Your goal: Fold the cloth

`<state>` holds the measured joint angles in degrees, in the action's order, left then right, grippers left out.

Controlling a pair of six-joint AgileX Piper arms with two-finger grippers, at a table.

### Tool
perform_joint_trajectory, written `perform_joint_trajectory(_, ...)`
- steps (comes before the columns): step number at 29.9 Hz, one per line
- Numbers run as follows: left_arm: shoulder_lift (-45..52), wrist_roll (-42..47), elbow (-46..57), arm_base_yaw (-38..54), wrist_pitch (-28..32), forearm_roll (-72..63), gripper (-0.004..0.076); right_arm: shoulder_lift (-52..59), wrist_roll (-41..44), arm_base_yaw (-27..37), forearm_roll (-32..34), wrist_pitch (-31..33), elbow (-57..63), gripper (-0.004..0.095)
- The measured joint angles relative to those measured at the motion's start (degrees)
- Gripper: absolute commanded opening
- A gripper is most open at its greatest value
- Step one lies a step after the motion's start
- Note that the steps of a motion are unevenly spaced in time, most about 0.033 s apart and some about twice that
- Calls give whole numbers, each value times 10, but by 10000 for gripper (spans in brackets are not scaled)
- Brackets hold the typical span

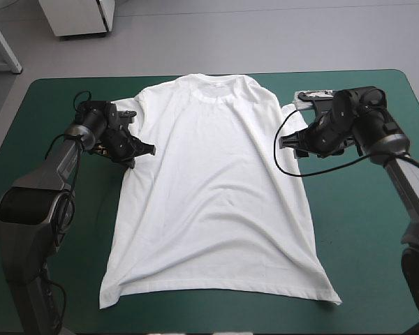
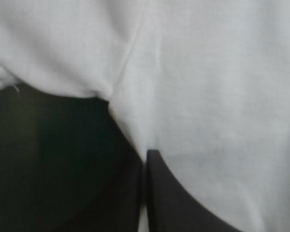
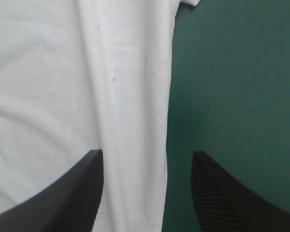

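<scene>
T-shirt (image 1: 216, 202) flat on the bench (image 1: 377, 237). Left claw (image 1: 148, 149) pinches its edge under the sleeve; right claw (image 1: 288, 142), wide, straddles the opposite edge, apparently readying a matching grip.

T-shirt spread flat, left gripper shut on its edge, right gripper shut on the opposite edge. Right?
Not quite. The right gripper is open, not shut: the right wrist view shows its fingers apart, astride the side edge of the T-shirt. The rest holds: T-shirt spread flat, left gripper shut on its edge.
</scene>
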<state>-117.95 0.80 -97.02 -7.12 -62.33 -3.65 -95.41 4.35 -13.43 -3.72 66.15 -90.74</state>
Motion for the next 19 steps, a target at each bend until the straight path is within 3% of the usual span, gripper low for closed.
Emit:
perform_joint_trajectory(11,0,0,0,0,0,-2,-9,-118,-8,0,-4,-37,-19,531)
perform_joint_trajectory(19,0,0,0,1,1,-6,-9,-177,-9,0,-4,-51,-54,437)
